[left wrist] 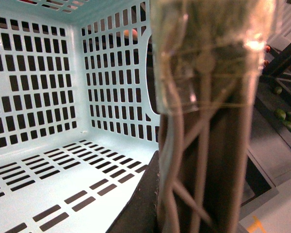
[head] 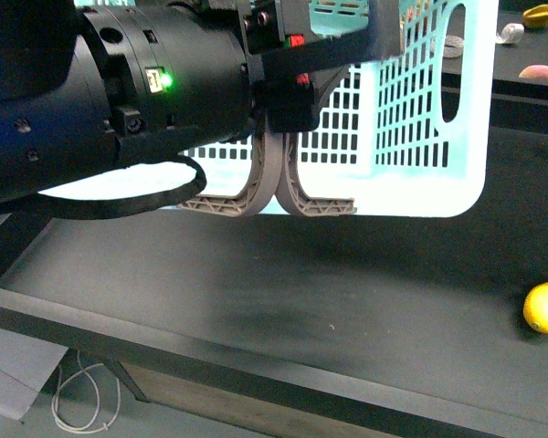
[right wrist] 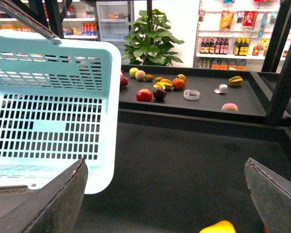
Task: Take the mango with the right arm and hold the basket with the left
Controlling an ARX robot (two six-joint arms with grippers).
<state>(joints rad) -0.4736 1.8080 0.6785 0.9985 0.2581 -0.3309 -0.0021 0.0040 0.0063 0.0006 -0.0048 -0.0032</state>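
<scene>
We worked over a dark, matte table [head: 256, 310] in a shop-like room. The right wrist view showed a potted plant [right wrist: 150, 34], shelves of bottles [right wrist: 223, 46] and a raised back shelf [right wrist: 203, 104]. The shelf carried loose fruit, among it a red apple [right wrist: 144, 95] and a starfruit [right wrist: 235, 80].

Left gripper [head: 281, 91]: we recorded it clamped on the two grey-brown handles [head: 288, 187] of the basket [head: 429, 109]. The handles lay pressed together side by side and curved down from the jaws. The basket hung clear of the table, tipped over rather than upright. The left arm [head: 91, 109] filled the left of the front view, its green light [head: 167, 80] lit. In the left wrist view the handles [left wrist: 203, 170] filled the foreground with a translucent pad [left wrist: 208, 53] against them. The basket's slotted interior [left wrist: 39, 121] lay behind.

Right gripper [right wrist: 165, 165]: we recorded the jaws spread wide, with both fingers [right wrist: 53, 204] free of any object. The mango [right wrist: 217, 227] lay on the table between the fingers, nearer one of them, with only its top in frame.

In the front view the mango [head: 546, 306] rested on the table at the far right edge. It was partly cut off there and well apart from the basket.
</scene>
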